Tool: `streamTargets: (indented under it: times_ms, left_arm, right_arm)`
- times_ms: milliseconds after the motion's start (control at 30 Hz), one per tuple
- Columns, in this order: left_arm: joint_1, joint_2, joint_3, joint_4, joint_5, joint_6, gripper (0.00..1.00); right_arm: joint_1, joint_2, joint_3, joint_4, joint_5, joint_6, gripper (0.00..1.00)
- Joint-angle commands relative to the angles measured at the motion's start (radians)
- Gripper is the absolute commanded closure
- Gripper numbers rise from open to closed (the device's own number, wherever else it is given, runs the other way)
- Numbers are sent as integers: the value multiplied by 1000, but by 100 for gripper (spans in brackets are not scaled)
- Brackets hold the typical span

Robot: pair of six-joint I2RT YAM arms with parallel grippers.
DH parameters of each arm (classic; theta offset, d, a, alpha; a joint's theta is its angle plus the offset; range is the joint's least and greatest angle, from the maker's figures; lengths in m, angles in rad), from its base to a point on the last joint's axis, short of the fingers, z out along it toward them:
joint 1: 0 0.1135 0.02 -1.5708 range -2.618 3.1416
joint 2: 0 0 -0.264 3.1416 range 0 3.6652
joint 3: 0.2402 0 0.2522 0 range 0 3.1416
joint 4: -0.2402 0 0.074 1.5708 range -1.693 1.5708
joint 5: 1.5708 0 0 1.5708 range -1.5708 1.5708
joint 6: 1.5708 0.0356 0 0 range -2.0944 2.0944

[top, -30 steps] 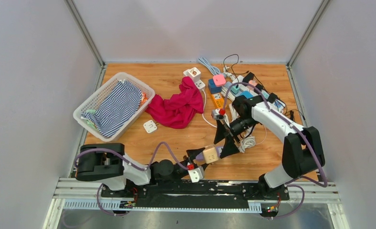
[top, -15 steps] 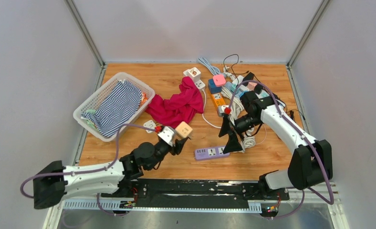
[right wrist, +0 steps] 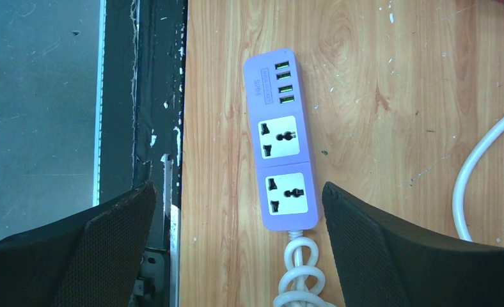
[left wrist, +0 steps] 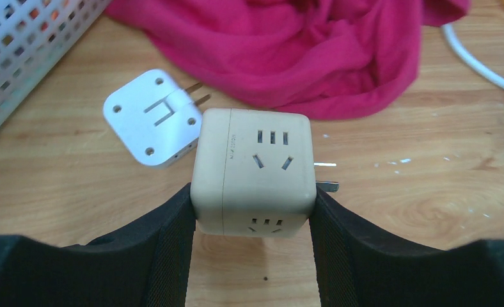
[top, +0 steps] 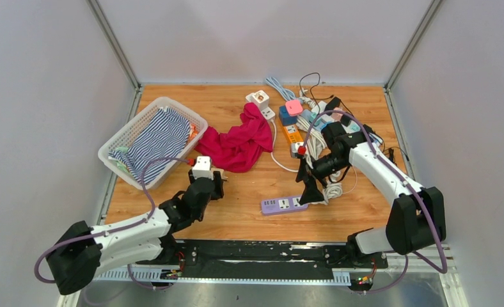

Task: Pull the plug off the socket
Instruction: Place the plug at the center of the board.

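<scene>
One beige plug [left wrist: 252,169] clamped in left end effector [left wrist: 252,214]; right end effector [right wrist: 236,199] gapes above purple socket [right wrist: 283,167].

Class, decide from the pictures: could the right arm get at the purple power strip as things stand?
Probably yes. The right pincer hangs open directly above the strip, with nothing lying on the strip or between the two.

The wooden table [top: 249,188] carries a white basket [top: 125,134] at its left. A magenta cloth [top: 236,144] lies near the middle, and a white flat adapter [left wrist: 150,118] sits just beside the cloth's near edge. A purple power strip [right wrist: 281,144] lies near the front edge. A heap of power strips and cables [top: 320,121] covers the far right. The beige cube plug [left wrist: 252,173] is held clear of the wood.
</scene>
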Motion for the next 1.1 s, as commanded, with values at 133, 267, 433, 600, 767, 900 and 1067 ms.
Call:
streamTargets:
  times_ms: [133,267,433,600,767,900,1067]
  left_arm:
    - [21,182,178,-228,-240,-257,99]
    - [23,268,261,-358,-289,-320,50]
    - [22,304,314,-433,-292,-350,9]
    - [21,208,306,-441,-220,-304,2]
    - [21,-9,210,-258,79,-63,0]
    - [21,-180,109,-60,474,113,0]
    - [21,-188,116,-32,617,200,0]
  right_arm:
    - [-33,12,-20,14,40,17,0]
    - [-34,11,-22,17,53,18,0]
    - [-38,-9,-25,17,53,15,0]
    - [-47,-34,-28,16,55,10,0]
    - [-52,-90,-41,13,52,-24,0]
    - [-53,-178,-87,7,-21,-104,0]
    - [-52,-224,-181,8,-105,-266,0]
